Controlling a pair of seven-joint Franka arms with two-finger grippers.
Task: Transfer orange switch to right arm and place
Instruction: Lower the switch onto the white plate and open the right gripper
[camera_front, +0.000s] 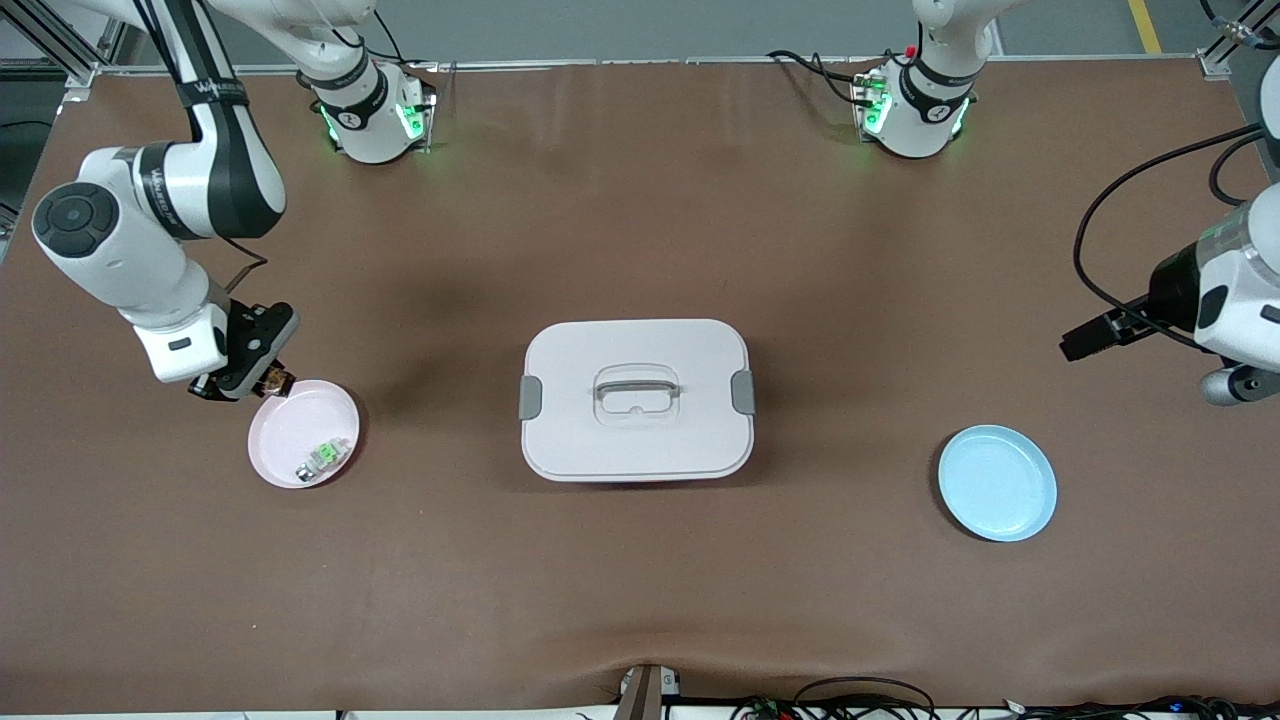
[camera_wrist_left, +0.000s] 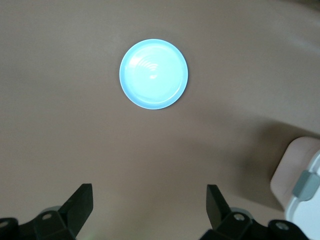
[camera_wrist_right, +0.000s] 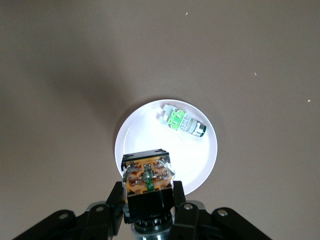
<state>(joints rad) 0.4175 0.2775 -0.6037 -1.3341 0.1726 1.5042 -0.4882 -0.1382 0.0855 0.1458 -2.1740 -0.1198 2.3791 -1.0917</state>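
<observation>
The orange switch (camera_wrist_right: 148, 179), a small black oblong component with an orange terminal face and a silvery end, is clamped between the jaws of the right gripper (camera_wrist_right: 148, 200), with its orange face turned away from the wrist and its silvery end seated down between the fingers. This grip keeps the body upright in the jaws and clear of the surface. In the front view the right gripper (camera_front: 240, 380) hangs over the rim of the shallow round pink plastic plate (camera_front: 285, 440) at the right arm's end of the table, so the switch (camera_front: 277, 379) sits above the plate edge, apparently ready for lowering. A small green-and-white cylindrical component (camera_front: 322, 457) lies in the plate, apart from the held switch and nearer the front camera. The white rectangular lidded plastic box (camera_front: 637, 400) stands at the table centre. The round light-blue plastic plate (camera_front: 997, 483) lies toward the left arm's end. The left gripper (camera_wrist_left: 149, 207) moves over the bare table near that blue plate, jaws spread wide and holding nothing.
</observation>
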